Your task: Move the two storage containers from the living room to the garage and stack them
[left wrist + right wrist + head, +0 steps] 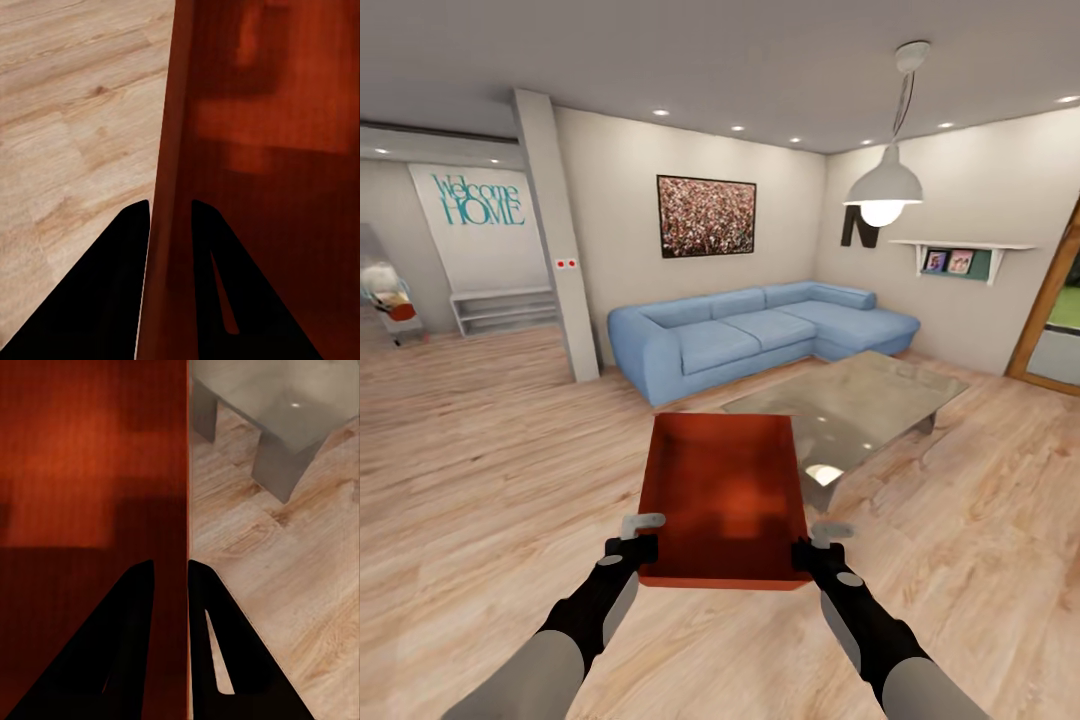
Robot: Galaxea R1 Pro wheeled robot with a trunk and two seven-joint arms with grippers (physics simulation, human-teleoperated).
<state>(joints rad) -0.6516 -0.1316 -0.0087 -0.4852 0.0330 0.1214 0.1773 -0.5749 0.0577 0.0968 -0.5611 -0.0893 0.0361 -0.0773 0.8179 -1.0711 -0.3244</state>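
At six o'clock above the wood floor (480,470), left end effector (642,537) and right end effector (818,543) each pinch a wall of the bin (725,490); sofa (760,335) at twelve.

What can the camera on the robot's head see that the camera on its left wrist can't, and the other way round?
The head view alone takes in the room: blue sofa, glass table, hanging lamp, wall picture, and both grippers, left and right, clamped on the bin's near corners.

The left wrist view alone shows, close up, one finger outside the bin's side wall and one inside.

Both show the orange-red bin and the wood floor.
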